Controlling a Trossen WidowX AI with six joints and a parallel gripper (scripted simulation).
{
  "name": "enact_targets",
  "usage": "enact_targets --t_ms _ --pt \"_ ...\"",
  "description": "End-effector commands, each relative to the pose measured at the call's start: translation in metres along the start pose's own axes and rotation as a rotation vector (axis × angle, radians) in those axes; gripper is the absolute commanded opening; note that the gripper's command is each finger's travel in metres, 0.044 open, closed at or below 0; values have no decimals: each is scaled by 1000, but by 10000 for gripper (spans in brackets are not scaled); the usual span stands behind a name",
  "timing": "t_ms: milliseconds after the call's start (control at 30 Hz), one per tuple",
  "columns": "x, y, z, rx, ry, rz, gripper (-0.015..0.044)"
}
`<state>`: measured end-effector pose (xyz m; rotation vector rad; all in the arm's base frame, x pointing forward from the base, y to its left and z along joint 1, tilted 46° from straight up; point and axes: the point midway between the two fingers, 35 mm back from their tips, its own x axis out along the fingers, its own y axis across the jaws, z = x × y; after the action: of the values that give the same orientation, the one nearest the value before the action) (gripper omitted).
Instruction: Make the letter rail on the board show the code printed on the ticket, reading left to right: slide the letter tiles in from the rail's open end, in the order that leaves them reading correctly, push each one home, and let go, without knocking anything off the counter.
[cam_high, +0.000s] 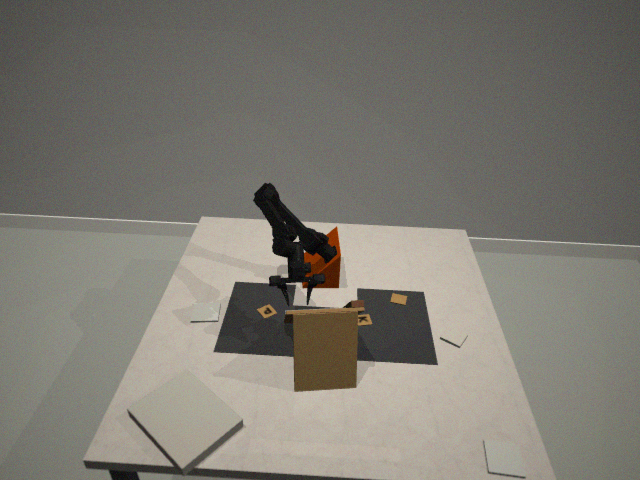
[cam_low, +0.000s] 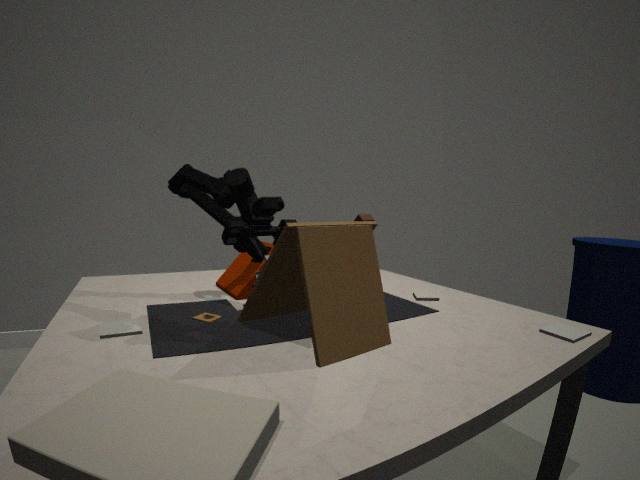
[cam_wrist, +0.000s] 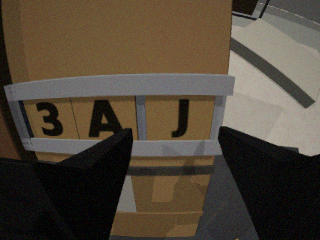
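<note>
The brown board (cam_high: 325, 351) (cam_low: 341, 289) (cam_wrist: 120, 20) stands as a tent on the dark mat (cam_high: 403, 335) (cam_low: 175, 330). In the wrist view its pale rail (cam_wrist: 120, 86) holds tiles reading 3 (cam_wrist: 48, 120), A (cam_wrist: 106, 120) and J (cam_wrist: 179, 119), with a narrow gap between A and J. My gripper (cam_high: 298, 302) (cam_wrist: 176, 134) is open in front of the rail, with a finger on either side of the J tile, not gripping it. A P tile (cam_high: 266, 311) (cam_low: 206, 316), a K tile (cam_high: 364, 319) and a tile with no letter showing (cam_high: 398, 298) lie on the mat. The orange ticket stand (cam_high: 328, 263) (cam_low: 240, 273) is behind the arm; its code is unreadable.
A thick grey slab (cam_high: 183, 418) (cam_low: 144, 428) lies at the front left. Thin grey plates lie left of the mat (cam_high: 205, 312), right of it (cam_high: 453, 339) and at the front right corner (cam_high: 504, 458). A blue barrel (cam_low: 604, 310) stands off the table.
</note>
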<state>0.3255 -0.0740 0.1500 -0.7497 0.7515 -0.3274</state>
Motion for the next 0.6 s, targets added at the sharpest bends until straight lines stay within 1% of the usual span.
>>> enact_targets --t_ms 0,567 --pt "-3 -1 0 8 -3 -5 295" --pt "-10 0 0 8 -3 -5 295"
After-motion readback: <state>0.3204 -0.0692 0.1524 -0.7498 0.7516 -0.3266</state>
